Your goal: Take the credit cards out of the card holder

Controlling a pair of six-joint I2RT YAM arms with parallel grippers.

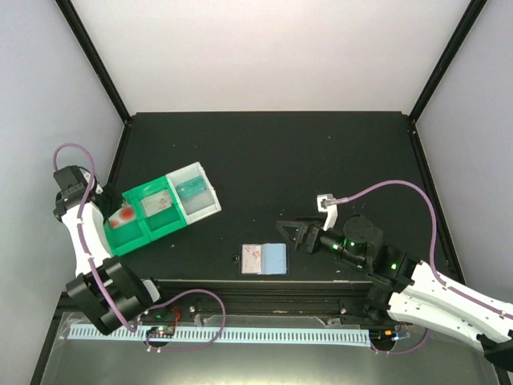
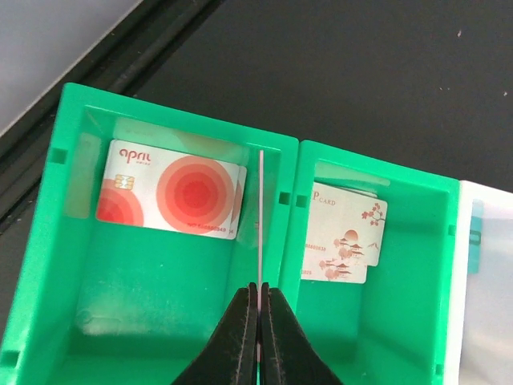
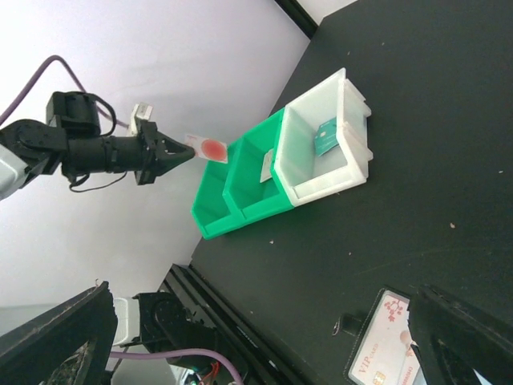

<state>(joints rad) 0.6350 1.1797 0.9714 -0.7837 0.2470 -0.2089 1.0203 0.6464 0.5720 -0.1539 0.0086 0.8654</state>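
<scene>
Above black table, left gripper apparently pinches card.

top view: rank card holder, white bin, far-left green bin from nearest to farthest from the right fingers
1. card holder, just down-left of the right fingers
2. white bin, up and left
3. far-left green bin, by the left arm

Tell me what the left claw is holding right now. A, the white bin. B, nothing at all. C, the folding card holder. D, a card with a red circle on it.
D: the left claw is shut on a card with a red circle, held in the air above the green tray.
</scene>
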